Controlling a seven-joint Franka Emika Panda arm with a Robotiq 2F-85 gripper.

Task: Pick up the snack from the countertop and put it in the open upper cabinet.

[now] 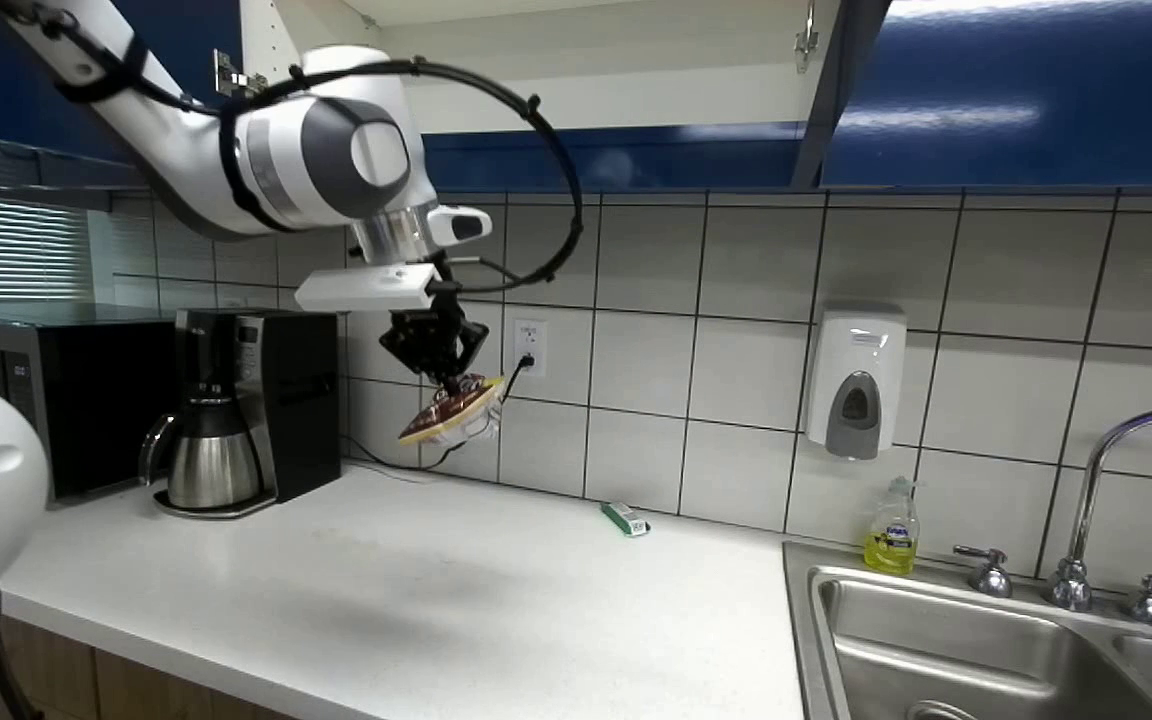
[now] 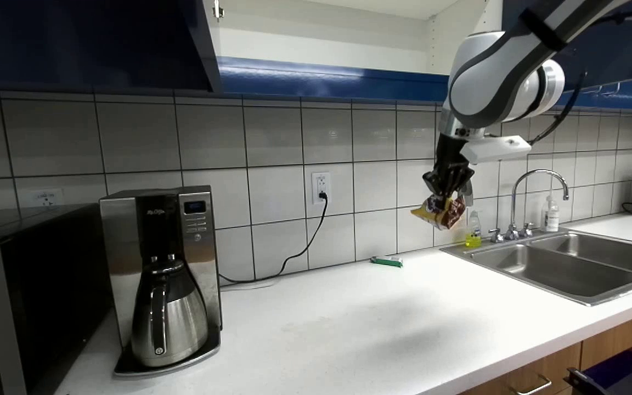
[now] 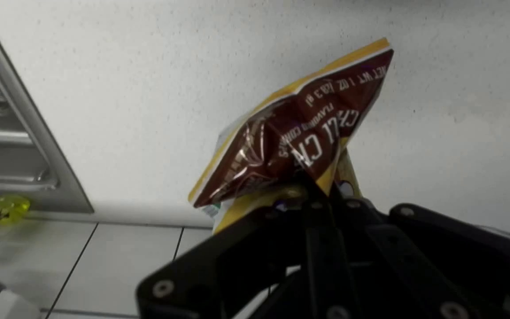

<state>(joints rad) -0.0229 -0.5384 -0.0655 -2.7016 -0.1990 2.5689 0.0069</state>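
Observation:
The snack, a crinkly brown-red, yellow and whitish packet (image 1: 453,412), hangs in the air above the countertop (image 1: 496,600). It also shows in an exterior view (image 2: 441,213) and in the wrist view (image 3: 290,133). My gripper (image 2: 444,195) points downward and is shut on the middle of the packet, which is pinched and folded around the fingertips (image 3: 326,197). The fingertips are partly hidden by the packet. The upper cabinet's white interior (image 1: 596,100) is open, with a blue lower frame (image 2: 327,77). The cabinet is above and behind the gripper.
An open blue cabinet door (image 1: 1016,100) sticks out beside the opening. A thin green-and-white item (image 1: 625,519) lies near the tiled wall. A coffee machine (image 2: 162,274), a microwave (image 2: 30,307), a sink (image 2: 563,269), a soap dispenser (image 1: 856,380) and a yellow soap bottle (image 1: 892,535) stand around.

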